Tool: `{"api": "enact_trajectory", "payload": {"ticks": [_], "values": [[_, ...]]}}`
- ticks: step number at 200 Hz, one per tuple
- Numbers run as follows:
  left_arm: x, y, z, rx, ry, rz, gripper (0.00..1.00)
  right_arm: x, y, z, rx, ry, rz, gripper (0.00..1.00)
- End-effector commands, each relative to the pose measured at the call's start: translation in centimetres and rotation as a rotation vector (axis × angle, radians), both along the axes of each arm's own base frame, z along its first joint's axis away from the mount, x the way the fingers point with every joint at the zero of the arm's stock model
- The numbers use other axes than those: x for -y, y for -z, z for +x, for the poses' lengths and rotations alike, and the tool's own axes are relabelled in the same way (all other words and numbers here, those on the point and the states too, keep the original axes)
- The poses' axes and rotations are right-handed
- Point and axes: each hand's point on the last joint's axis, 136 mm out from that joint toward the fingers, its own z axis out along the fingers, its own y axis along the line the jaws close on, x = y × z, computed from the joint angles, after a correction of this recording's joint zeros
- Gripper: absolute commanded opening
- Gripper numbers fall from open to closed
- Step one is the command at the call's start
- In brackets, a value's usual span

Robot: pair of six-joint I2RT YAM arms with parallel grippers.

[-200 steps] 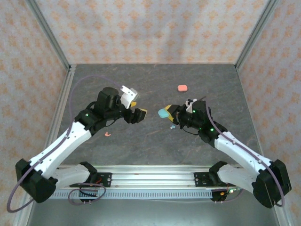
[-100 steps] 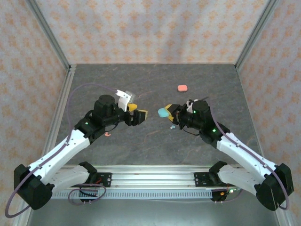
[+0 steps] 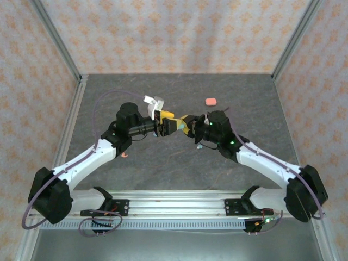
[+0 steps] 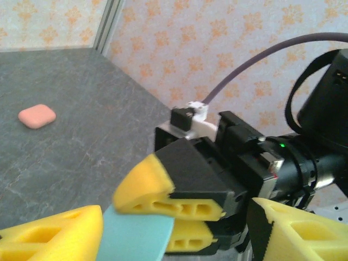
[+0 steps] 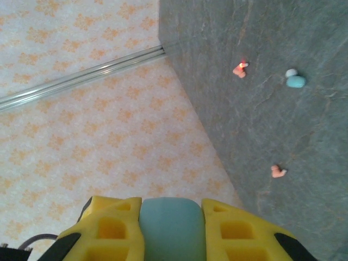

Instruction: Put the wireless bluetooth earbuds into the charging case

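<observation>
Nearest the arm bases, a coral-pink earbud (image 3: pixel 124 155) lay loose on the surface (image 3: pixel 163 163) beside the left forearm. A teal-blue earbud (image 3: pixel 199 145) lay just under the right wrist. From the right wrist camera two coral-pink ones showed, well apart, and the teal-blue one had a paler nub (image 5: pixel 291 72) touching it; whether that was the fourth bud was too small to tell. None sat in a case.

Further in, above mid-surface, the two hands met. The right hand (image 3: pixel 187 124) was clenched on the teal charging case (image 5: pixel 173 225), pinching it across its width between the yellow pads. The left hand (image 3: pixel 173 125) was released, its fingers spread either side of that case; contact could not be judged.

The earbuds looked very light, hard and smooth, so likely to slip or flick away under a hard pinch. The safest hold was probably a gentle grip across the fatter body, with the tips close to the surface. The case looked like a stiff, slick pebble with rounded edges, better gripped on its broad flanks than near any lid seam.

Farthest back, the coral-pink case (image 3: pixel 211 101) sat alone on the surface.
</observation>
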Motion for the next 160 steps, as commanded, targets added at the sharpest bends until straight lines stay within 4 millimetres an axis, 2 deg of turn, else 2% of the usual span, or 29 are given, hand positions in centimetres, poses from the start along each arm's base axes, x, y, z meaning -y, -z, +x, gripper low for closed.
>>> {"api": "enact_trajectory", "payload": {"ticks": [1, 28, 50, 94, 122, 160], "values": [[0.1, -2.4, 0.4, 0.079, 0.035, -0.085, 0.69, -1.3, -4.4, 2.1, 0.061, -0.031, 0.152, 0.06], [-1.4, -1.7, 2.5, 0.063, -0.008, -0.11, 0.68, -0.9, -5.1, 4.4, 0.085, -0.041, 0.223, 0.05], [-1.7, -0.9, 3.1, 0.06, 0.009, -0.076, 0.66, -0.5, -5.2, 5.1, 0.093, -0.042, 0.243, 0.05], [-2.0, 0.6, 2.8, 0.129, 0.051, -0.005, 0.62, -0.2, -4.7, 5.0, 0.076, -0.11, 0.242, 0.05], [-2.2, 1.1, 3.2, 0.12, 0.055, 0.0, 0.61, -1.0, -4.6, 4.5, 0.075, -0.185, 0.238, 0.05], [-1.6, 1.1, 3.1, 0.122, 0.11, 0.022, 0.53, -1.5, -6.0, 3.8, 0.11, -0.242, 0.252, 0.04]]}}
